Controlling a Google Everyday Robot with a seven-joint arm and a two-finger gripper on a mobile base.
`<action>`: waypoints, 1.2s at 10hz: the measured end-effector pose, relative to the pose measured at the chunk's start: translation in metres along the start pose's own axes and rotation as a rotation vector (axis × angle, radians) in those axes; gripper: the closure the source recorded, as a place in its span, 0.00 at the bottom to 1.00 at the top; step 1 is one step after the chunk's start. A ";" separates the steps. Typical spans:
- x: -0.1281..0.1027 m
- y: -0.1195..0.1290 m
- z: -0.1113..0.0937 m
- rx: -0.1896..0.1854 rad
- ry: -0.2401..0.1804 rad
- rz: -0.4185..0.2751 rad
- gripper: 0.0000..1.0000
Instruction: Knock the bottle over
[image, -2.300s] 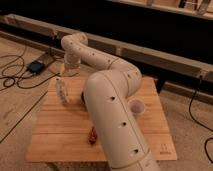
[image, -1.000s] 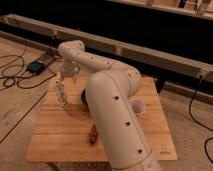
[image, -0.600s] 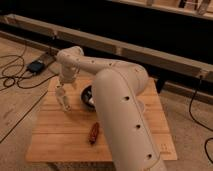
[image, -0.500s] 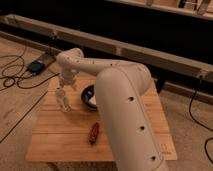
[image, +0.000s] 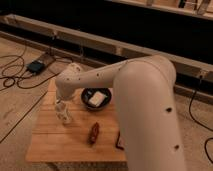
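The pale thing near the left side of the wooden table (image: 52, 145) is my open gripper. My gripper (image: 61, 103) is at the end of the white arm (image: 130, 85), above a bare part of the table, with no bottle under it. The arm reaches in from the right across the back of the table and hides part of the tabletop.
A dark bowl (image: 96, 98) with a white thing in it sits right of my gripper. A reddish-brown oblong object (image: 94, 133) lies mid-table, and a small dark object (image: 120, 141) is near the arm's base. Cables and a black box (image: 36, 66) lie on the floor at left.
The arm has swung forward and down, bringing the gripper farther forward over the left part of the table. The arm now hides the cup.
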 end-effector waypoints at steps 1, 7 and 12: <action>0.031 -0.005 0.001 0.007 -0.002 0.027 0.32; 0.108 -0.046 0.021 0.080 0.090 0.141 0.32; 0.107 -0.046 0.020 0.080 0.089 0.140 0.32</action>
